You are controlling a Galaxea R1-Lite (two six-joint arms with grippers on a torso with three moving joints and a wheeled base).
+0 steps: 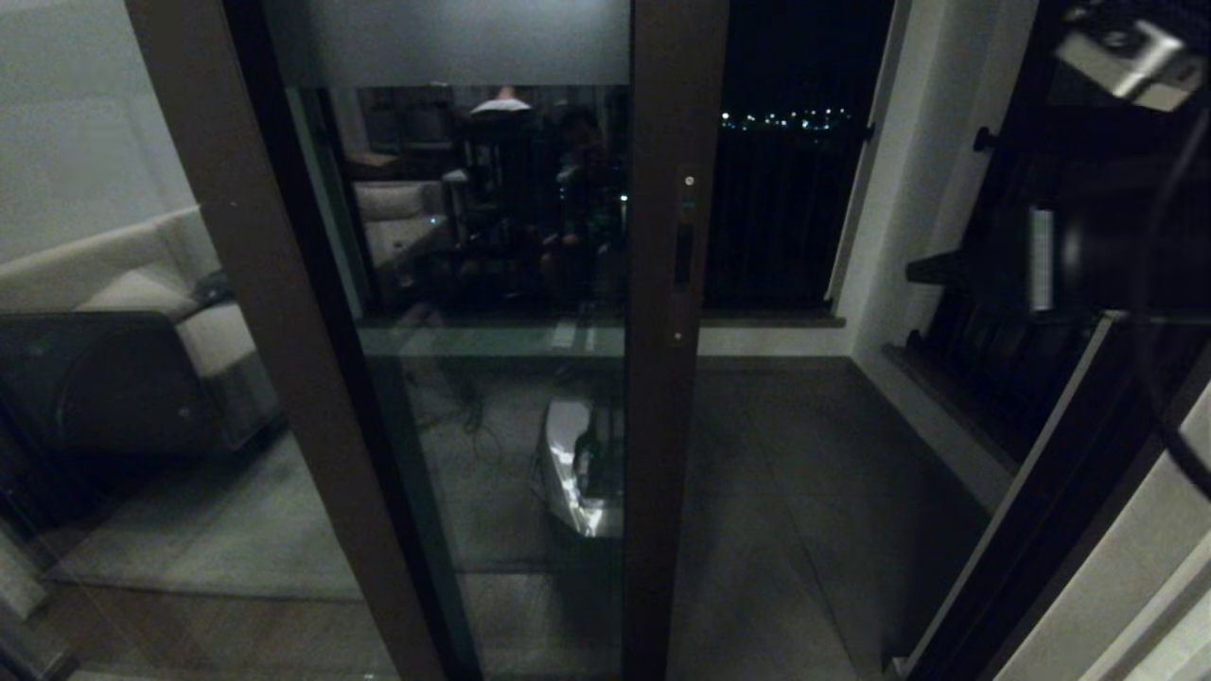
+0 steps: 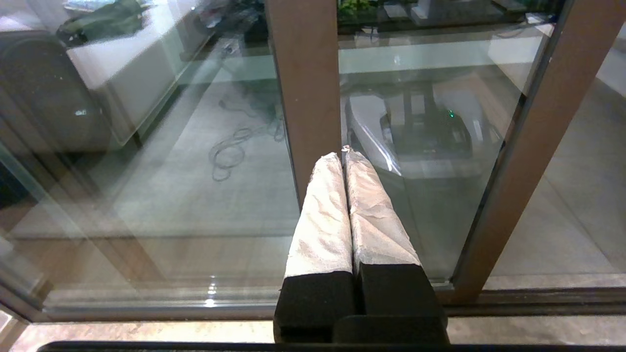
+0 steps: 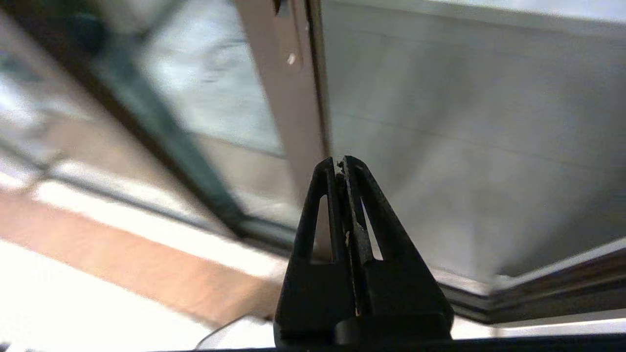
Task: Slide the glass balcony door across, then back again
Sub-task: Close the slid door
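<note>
Head view: the glass balcony door (image 1: 492,312) stands partly slid across, its dark brown stile (image 1: 667,378) running floor to ceiling near the middle of the opening, with the gap to the balcony floor (image 1: 795,473) open on the stile's right. The narrow recessed handle slot (image 1: 683,253) sits in that stile, a small silver screw (image 1: 689,180) above it. A plain brown stile (image 1: 274,331) slants down the left. Only the right gripper shows here, dark at the right edge.

Left wrist view: the left gripper (image 2: 343,154) has its white-wrapped fingers (image 2: 323,215) pressed together, holding nothing, the tips just before the plain brown stile and the glass.

Right wrist view: the right gripper (image 3: 341,161) is also pressed together and empty, its tip close to the lower edge of the door's stile; whether it touches I cannot tell.

The door is likely heavy, rigid, and its glass smooth and breakable, so the stile edge or handle slot is the place to push, with steady force along the track
</note>
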